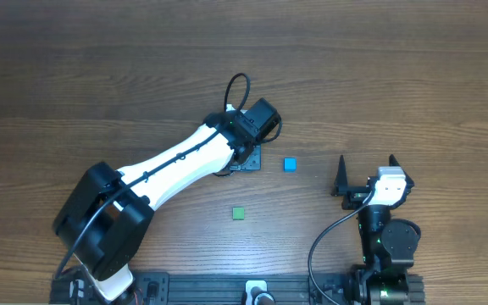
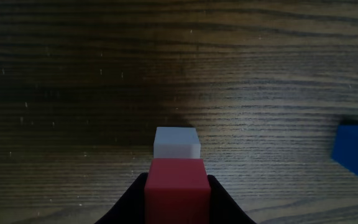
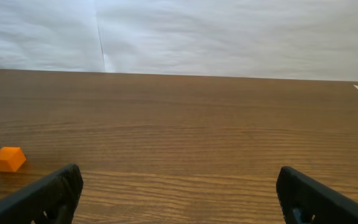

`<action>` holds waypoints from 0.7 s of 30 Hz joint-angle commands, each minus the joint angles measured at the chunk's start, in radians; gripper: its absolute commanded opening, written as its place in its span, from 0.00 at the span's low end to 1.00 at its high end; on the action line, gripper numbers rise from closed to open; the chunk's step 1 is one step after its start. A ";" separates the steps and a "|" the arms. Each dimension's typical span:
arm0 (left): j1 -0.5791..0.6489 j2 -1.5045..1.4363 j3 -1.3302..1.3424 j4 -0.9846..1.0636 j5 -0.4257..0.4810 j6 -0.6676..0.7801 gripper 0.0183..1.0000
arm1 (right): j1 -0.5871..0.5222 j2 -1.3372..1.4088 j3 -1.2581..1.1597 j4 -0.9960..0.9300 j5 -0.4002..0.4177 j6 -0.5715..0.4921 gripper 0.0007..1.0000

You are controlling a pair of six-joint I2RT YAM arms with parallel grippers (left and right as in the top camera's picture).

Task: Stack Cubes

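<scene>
My left gripper is shut on a red cube, its dark fingers against the cube's two sides. Just beyond the red cube a pale grey cube rests on the wooden table; I cannot tell whether the two touch. A blue cube lies off to one side. From above, the left gripper is near the table's middle, with the blue cube to its right and a green cube nearer the bases. My right gripper stands open near its base, holding nothing.
An orange cube sits on the table off to the left of the right gripper. A white wall backs the table's far edge. The wooden table is bare across its far half.
</scene>
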State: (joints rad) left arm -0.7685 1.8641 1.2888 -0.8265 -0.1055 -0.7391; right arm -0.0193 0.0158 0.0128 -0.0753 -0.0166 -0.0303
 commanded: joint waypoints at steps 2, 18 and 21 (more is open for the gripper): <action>0.000 0.021 0.005 -0.002 -0.002 -0.014 0.11 | -0.006 -0.007 -0.008 0.000 0.007 -0.005 0.99; 0.001 0.034 0.005 0.009 -0.013 -0.014 0.14 | -0.006 -0.007 -0.008 0.000 0.007 -0.005 0.99; 0.001 0.034 0.005 0.019 -0.016 -0.014 0.14 | -0.006 -0.007 -0.008 0.000 0.007 -0.005 0.99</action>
State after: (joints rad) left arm -0.7685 1.8893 1.2884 -0.8143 -0.1066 -0.7422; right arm -0.0193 0.0158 0.0128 -0.0753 -0.0166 -0.0307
